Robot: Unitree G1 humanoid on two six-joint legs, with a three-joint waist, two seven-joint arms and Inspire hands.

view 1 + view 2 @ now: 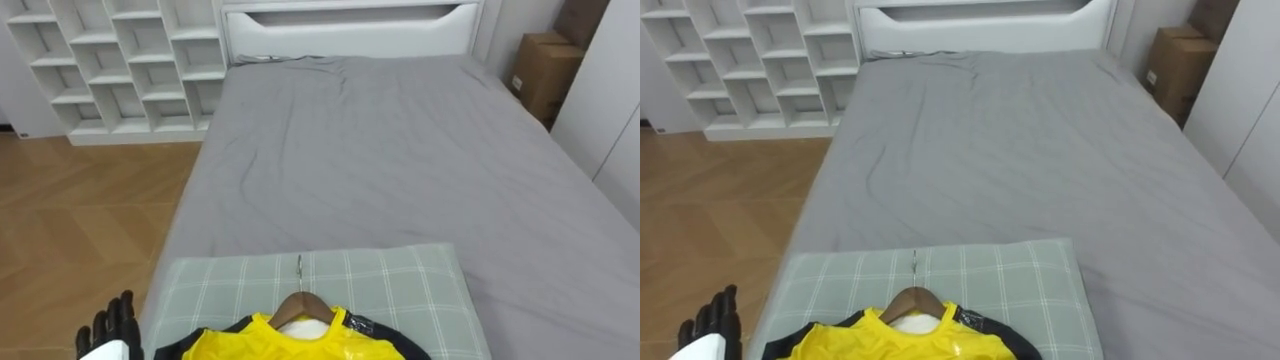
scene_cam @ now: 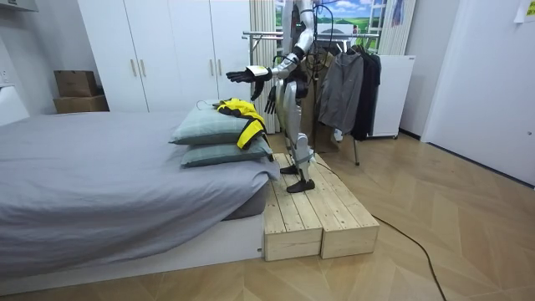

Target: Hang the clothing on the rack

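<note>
Yellow shirt (image 1: 290,345) is laid on the pillow (image 1: 400,280); its hanger (image 1: 302,303) is best gripped at the neck by the open left hand (image 1: 112,325), lower left.

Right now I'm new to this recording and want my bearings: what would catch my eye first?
A yellow shirt on a wooden hanger lies on a checked pillow at the foot of a grey bed. The robot's left hand is held out open beside the pillow's left edge. Behind the robot hang dark clothes.
</note>
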